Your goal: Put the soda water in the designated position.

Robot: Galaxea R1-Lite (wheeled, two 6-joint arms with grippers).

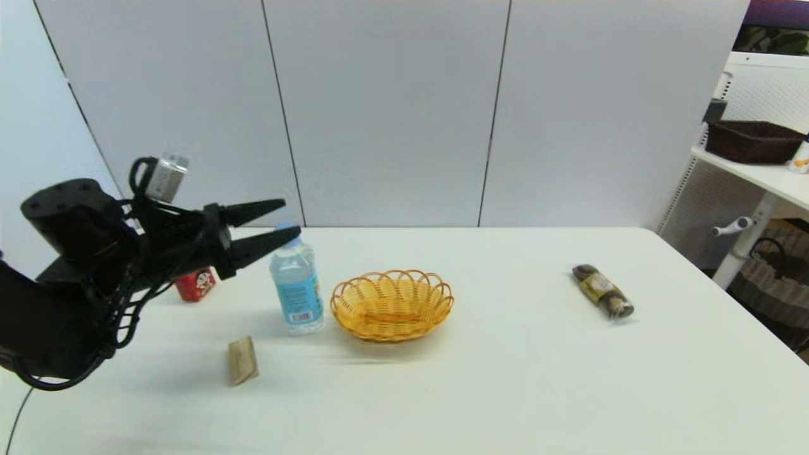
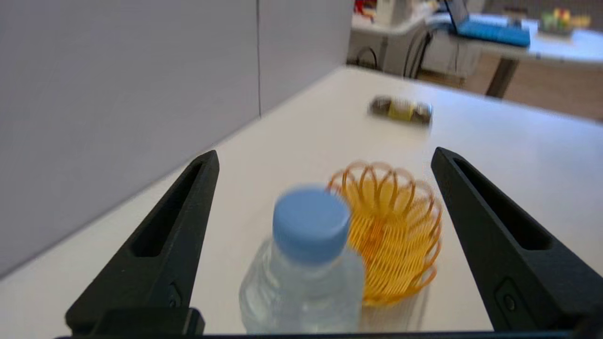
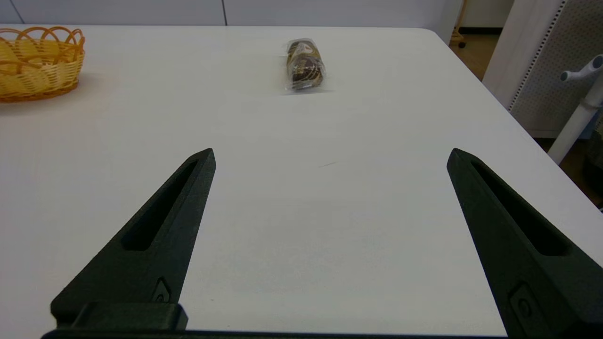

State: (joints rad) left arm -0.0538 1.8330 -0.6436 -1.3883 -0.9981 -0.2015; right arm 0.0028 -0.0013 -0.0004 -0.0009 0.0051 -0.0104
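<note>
Head view is showing the black left gripper (image 1: 285, 221) reaching in from the left at cap height, its arm stretching rightward over the table's left side. Its two tapered fingers are spreading apart, one above the other here, holding nothing, and the lower fingertip is overlapping the bottle's cap, though contact cannot be judged. A small red printed carton (image 1: 196, 284) is sitting under the arm, towards the far left. A small tan cardboard piece (image 1: 243, 360) is lying nearer, left of the bottle.

The soda water (image 1: 296, 283), a small clear plastic bottle with a light blue cap and a blue label, is standing upright, long axis vertical, cap pointing up, barcode patch facing the near side. It is standing left of centre, just beside the left rim of the yellow woven oval basket (image 1: 392, 304) and rising above it. In the left wrist view the bottle (image 2: 304, 268) is sitting between the parted fingers.

Right of the basket the white table (image 1: 505, 379) is stretching wide and bare, holding only a dark clear-wrapped snack roll (image 1: 603, 291) well apart, towards the right edge.

The right gripper (image 3: 330, 155) is hovering over the near right table area, fingers wide apart, holding nothing.
</note>
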